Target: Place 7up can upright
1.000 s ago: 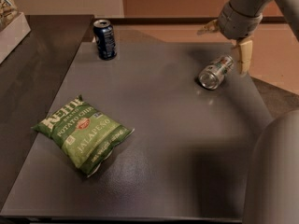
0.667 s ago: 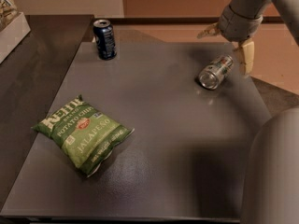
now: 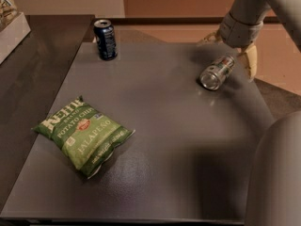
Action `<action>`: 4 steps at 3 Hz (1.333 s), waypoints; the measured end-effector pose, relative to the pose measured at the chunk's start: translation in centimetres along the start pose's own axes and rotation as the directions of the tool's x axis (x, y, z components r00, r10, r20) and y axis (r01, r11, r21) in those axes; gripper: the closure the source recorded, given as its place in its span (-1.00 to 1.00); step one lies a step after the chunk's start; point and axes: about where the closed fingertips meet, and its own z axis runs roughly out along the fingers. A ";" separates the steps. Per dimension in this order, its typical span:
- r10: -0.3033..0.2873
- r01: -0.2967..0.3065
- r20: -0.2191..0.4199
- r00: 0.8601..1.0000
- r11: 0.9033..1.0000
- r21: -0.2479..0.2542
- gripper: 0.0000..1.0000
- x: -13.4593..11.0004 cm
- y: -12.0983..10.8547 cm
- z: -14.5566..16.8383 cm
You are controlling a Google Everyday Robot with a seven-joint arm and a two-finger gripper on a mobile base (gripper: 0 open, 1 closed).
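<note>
Dark table [image 3: 155,102], gripper [image 3: 227,56] over toppled 7up can [image 3: 217,72]

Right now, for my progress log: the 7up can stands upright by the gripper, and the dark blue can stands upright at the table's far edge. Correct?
Not quite. The camera view shows the 7up can lying on its side by the gripper, whose fingers are open. The dark blue can does stand upright at the far edge of the table.
</note>
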 end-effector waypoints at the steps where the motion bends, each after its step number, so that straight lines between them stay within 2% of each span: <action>1: -0.034 0.034 0.000 0.999 0.999 -0.022 -1.00 0.4 0.3 0.8; 2: -0.042 0.042 0.003 0.999 0.998 -0.047 -1.00 0.8 0.3 1.4; 3: -0.043 0.044 0.009 0.999 0.997 -0.068 -0.65 1.2 0.3 2.0; 4: -0.045 0.045 0.013 0.999 0.997 -0.069 -0.19 1.5 0.2 2.2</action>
